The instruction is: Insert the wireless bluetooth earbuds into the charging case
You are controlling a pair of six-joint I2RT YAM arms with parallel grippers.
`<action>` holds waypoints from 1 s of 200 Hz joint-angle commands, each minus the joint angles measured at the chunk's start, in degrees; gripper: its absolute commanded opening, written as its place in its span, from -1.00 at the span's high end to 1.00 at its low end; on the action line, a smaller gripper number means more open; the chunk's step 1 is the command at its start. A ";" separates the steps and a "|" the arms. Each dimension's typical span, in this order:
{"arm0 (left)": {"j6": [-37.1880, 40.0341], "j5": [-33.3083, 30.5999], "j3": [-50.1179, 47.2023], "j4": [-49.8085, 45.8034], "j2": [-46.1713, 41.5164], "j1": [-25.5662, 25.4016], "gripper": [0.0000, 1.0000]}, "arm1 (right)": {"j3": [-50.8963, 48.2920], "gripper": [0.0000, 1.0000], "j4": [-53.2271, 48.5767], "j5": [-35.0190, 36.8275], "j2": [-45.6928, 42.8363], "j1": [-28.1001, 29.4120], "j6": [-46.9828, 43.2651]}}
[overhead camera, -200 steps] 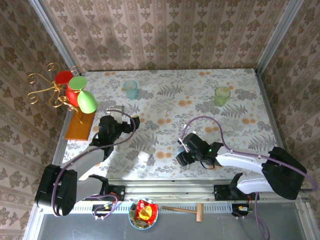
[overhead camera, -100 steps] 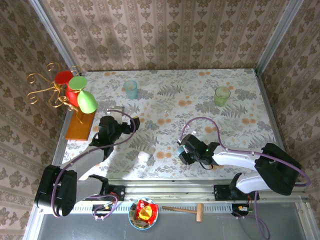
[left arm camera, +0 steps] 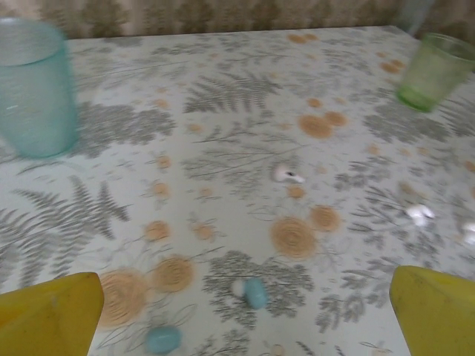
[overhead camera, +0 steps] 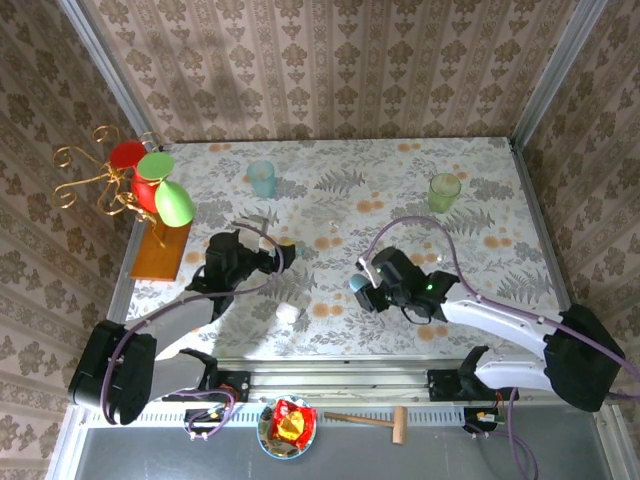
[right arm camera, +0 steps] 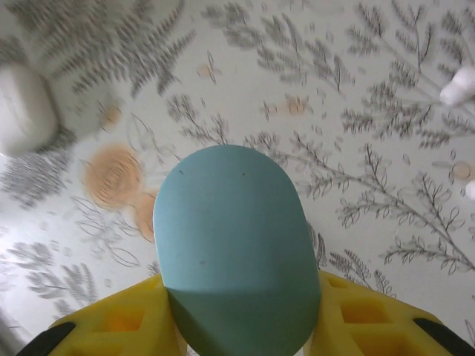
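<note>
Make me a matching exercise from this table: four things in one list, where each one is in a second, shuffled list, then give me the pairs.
Things:
1. blue cup
2. green cup
3. light blue case
4. white rounded case

Places:
A. lying on the table near its front edge
B. standing at the far side, toward the right
C. between the fingers of the right gripper
D. standing at the far side, toward the left

Pairs: 1-D, 2-B, 3-C, 4-A
</note>
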 commanded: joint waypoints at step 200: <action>-3.02 54.58 15.09 20.98 12.94 -8.18 -0.37 | 31.34 0.47 -22.97 -32.52 7.34 -9.12 -28.27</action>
